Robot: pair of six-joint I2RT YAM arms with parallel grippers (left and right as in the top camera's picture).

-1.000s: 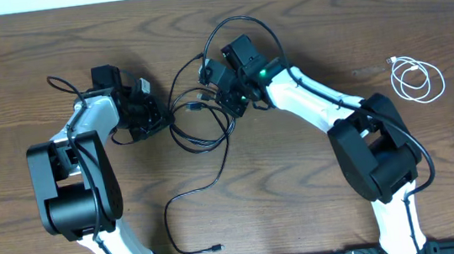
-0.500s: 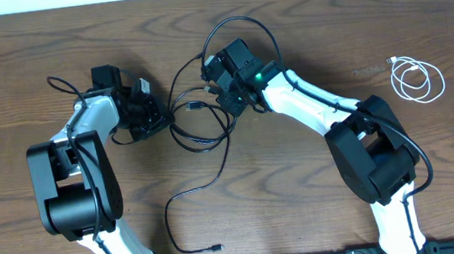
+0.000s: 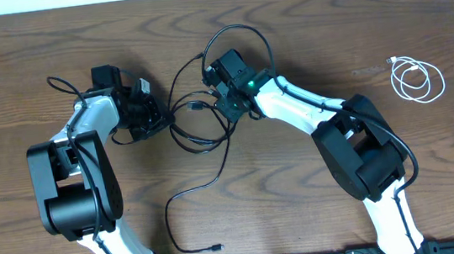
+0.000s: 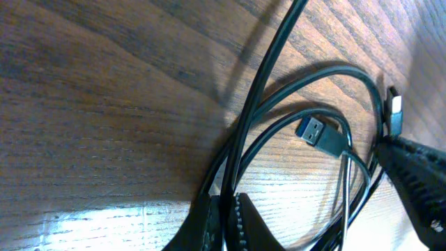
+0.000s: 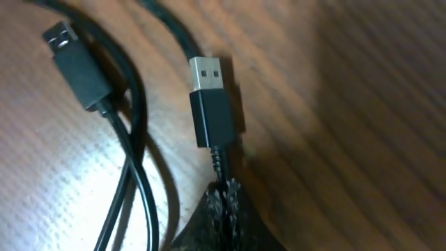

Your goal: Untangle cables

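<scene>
Clamping tangled thin black cables (image 3: 202, 145), well apart from the coiled white cable (image 3: 416, 80) (already separate), my left gripper (image 4: 224, 209) and right gripper (image 5: 224, 199) stay closed; right lowered toward the table, tangle seemingly unloosened.

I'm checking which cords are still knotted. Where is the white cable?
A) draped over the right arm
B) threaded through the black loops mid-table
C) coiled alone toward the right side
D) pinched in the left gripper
C: the white cable lies in its own coil at the right, well apart from the black cables tangled in the middle.
</scene>
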